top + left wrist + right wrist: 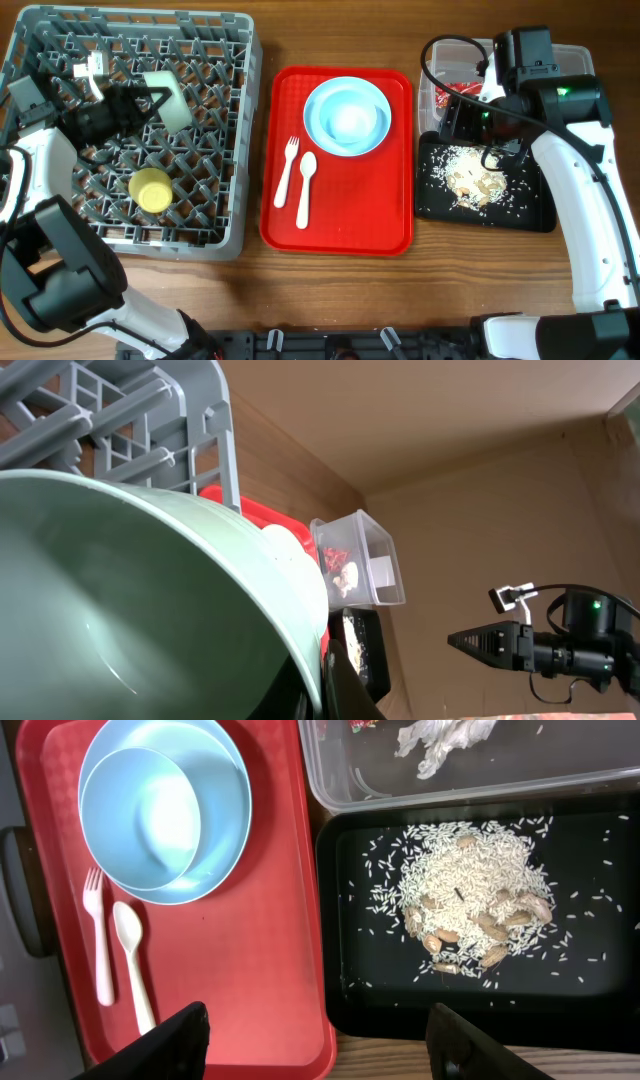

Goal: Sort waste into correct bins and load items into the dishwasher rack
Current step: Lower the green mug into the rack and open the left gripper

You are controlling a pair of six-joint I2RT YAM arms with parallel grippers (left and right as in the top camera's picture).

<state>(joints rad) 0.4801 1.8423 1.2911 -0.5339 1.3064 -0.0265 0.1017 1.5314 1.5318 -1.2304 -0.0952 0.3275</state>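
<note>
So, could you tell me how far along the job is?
Done: the red wrapper and napkin lie in the clear tub, the rice scraps in the black tray, and the yellow cup sits in the rack. In hand: the left gripper holds the green saucer-bowl over the rack. Remaining: the blue bowl, plate, fork and spoon on the red tray.

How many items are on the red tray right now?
4: a bowl sitting on a plate at the far end, a fork and a spoon side by side nearer the front left. None look hidden.
</note>
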